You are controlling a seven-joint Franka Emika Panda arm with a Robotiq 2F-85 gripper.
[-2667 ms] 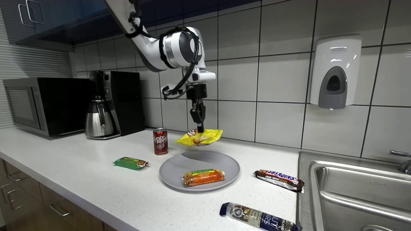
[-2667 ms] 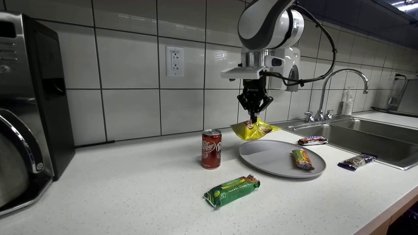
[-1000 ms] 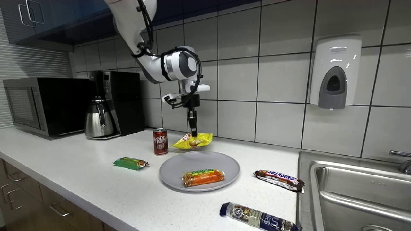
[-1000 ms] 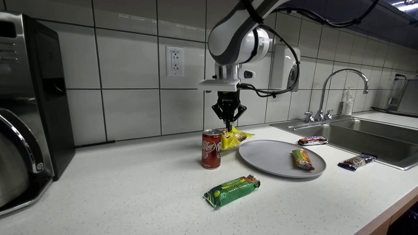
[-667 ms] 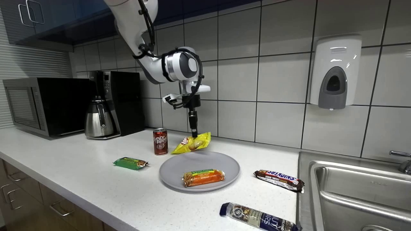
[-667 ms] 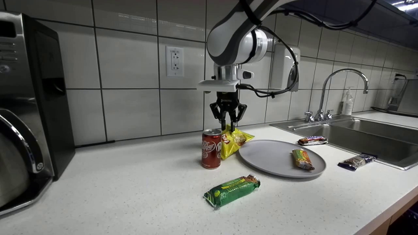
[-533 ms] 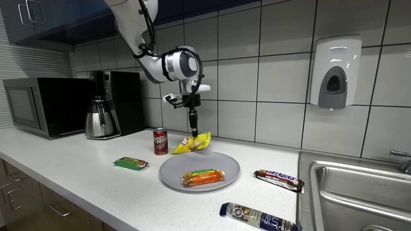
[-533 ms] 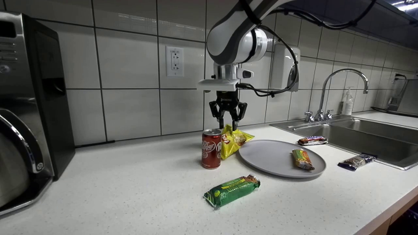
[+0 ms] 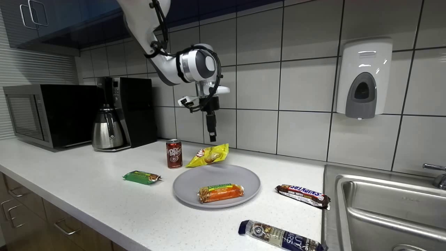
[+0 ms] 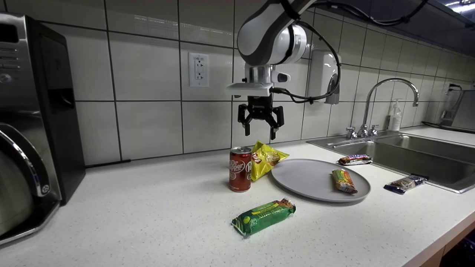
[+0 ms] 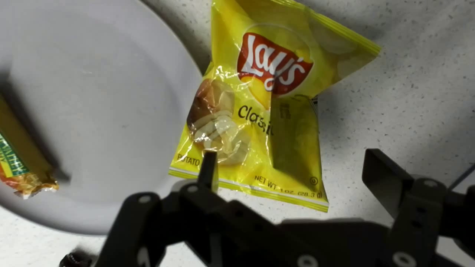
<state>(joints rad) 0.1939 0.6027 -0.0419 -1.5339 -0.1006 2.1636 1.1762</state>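
My gripper [image 10: 260, 132] stands wide open with nothing between its fingers, in the air above a yellow Lay's chip bag [image 11: 256, 122]. In both exterior views a gap shows between the fingertips and the bag. The bag [image 9: 210, 155] rests tilted on the counter at the back edge of a grey plate [image 9: 184, 188]; in the wrist view its side meets the plate's rim. A red Dr Pepper can [image 10: 240, 170] stands upright beside the bag and hides part of it in an exterior view. An orange-wrapped granola bar [image 9: 221, 192] lies on the plate.
A green-wrapped bar [image 10: 264, 217] lies on the counter near the can. A Snickers bar [image 9: 303, 196] and a blue nut bar [image 9: 282, 236] lie between plate and sink [image 9: 400, 209]. A coffee maker [image 9: 134, 111] and microwave [image 9: 52, 115] stand farther along; tiled wall [image 9: 306, 139] behind.
Pinched in the gripper earlier, the chip bag was carried toward the can and lowered. The fingers then opened, the bag settled on the counter, and the gripper rose and spread wider.
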